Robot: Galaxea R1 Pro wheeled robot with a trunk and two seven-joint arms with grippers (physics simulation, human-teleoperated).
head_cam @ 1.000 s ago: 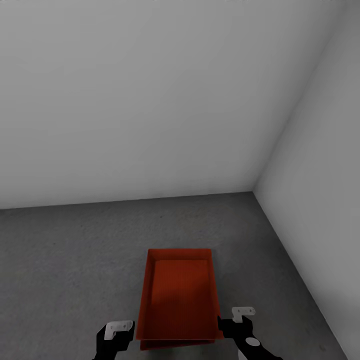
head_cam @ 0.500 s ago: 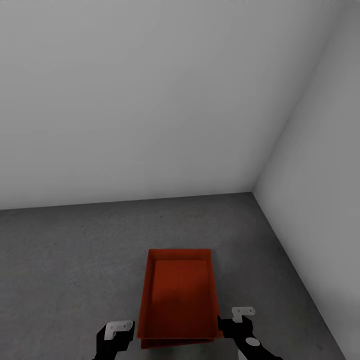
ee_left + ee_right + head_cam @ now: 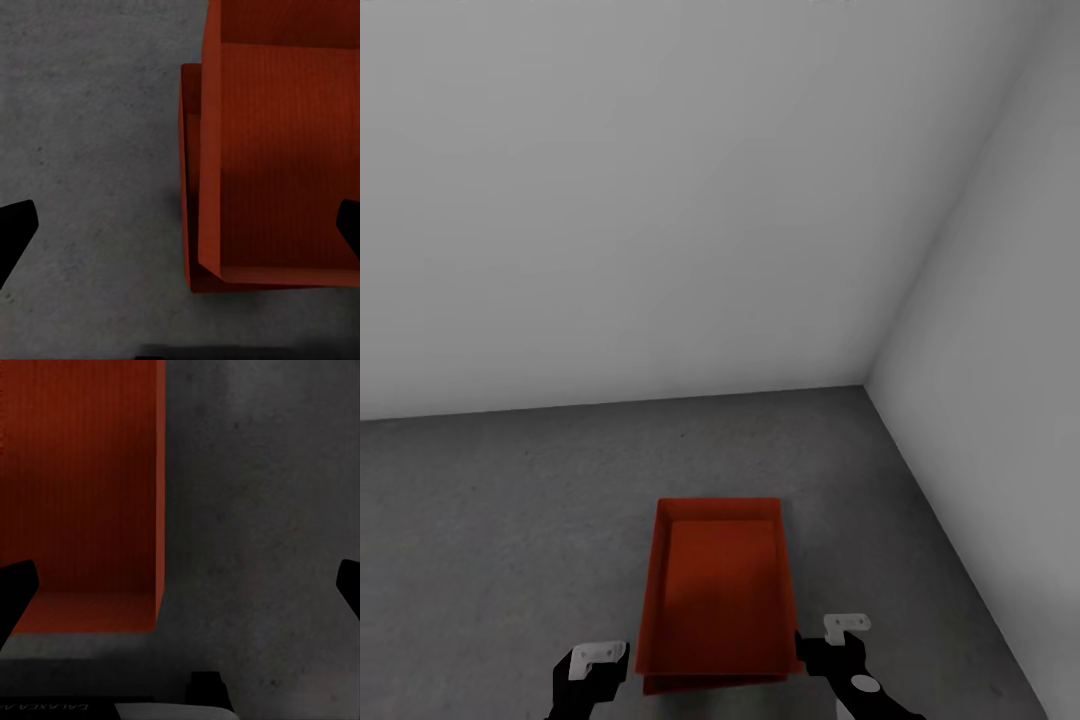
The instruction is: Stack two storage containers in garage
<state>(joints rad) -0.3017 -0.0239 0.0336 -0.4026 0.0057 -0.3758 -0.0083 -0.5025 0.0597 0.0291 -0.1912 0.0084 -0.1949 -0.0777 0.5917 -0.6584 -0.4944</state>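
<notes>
Black and white metal frames the scene: the left gripper (image 3: 598, 655) and the right gripper (image 3: 847, 626) hang spread wide and empty, one on either side of the near end of the upper container (image 3: 720, 590). In the left wrist view the fingertips (image 3: 15, 229) straddle bare concrete and bin alike, touching neither. The upper container sits nested on the lower container (image 3: 189, 187), slightly askew, so that a strip of the lower one's rim juts out along one side and at the near end. Both rest on the garage floor (image 3: 510, 520), near the corner where the two pale walls (image 3: 660, 200) meet.

The bins look light and stiff, with thin, straight walls likely to be smooth under the pads; a pinch over the rim of a long wall seems the surest hold. The stack appears already made. Open floor lies on every side of the upper container, with the walls well apart from it, leaving ample room to draw both arms back.
</notes>
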